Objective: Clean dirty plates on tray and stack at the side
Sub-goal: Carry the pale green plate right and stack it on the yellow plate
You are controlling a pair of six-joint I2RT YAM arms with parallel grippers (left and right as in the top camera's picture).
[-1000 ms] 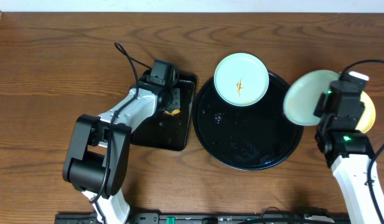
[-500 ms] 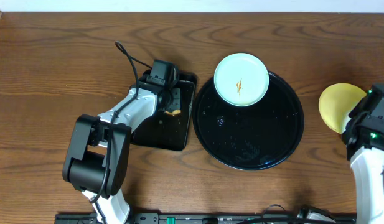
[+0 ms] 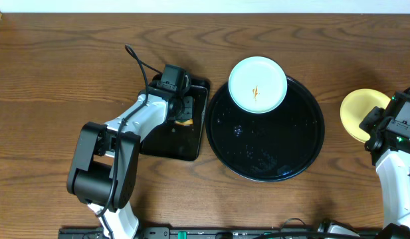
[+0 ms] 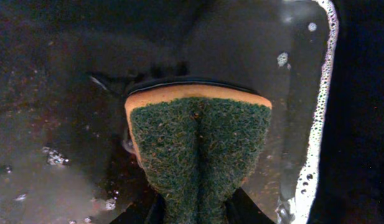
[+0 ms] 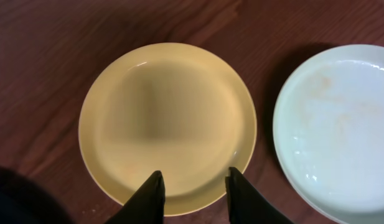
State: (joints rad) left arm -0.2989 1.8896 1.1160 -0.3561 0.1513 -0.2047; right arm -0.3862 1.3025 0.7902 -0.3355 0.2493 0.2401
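A mint-white plate (image 3: 258, 84) with an orange smear lies on the far rim of the round black tray (image 3: 278, 156). A pale yellow plate (image 3: 356, 111) lies on the bare wood to the right of the tray. In the right wrist view it (image 5: 167, 118) has a second mint-white plate (image 5: 341, 130) beside it on the wood, apart from it. My right gripper (image 5: 193, 180) is open and empty well above the yellow plate's near edge; it also shows overhead (image 3: 377, 126). My left gripper (image 3: 180, 108) is shut on a green-and-yellow sponge (image 4: 201, 143).
The sponge rests in a small rectangular black tray (image 3: 171, 143), left of the round tray, holding soapy water (image 4: 319, 124). The round tray is wet. Bare wood tabletop (image 3: 52, 79) surrounds both trays.
My right gripper carried the mint-white plate from the tray's right edge out to the right, let it go beside the yellow plate and opened. The left arm has not moved.
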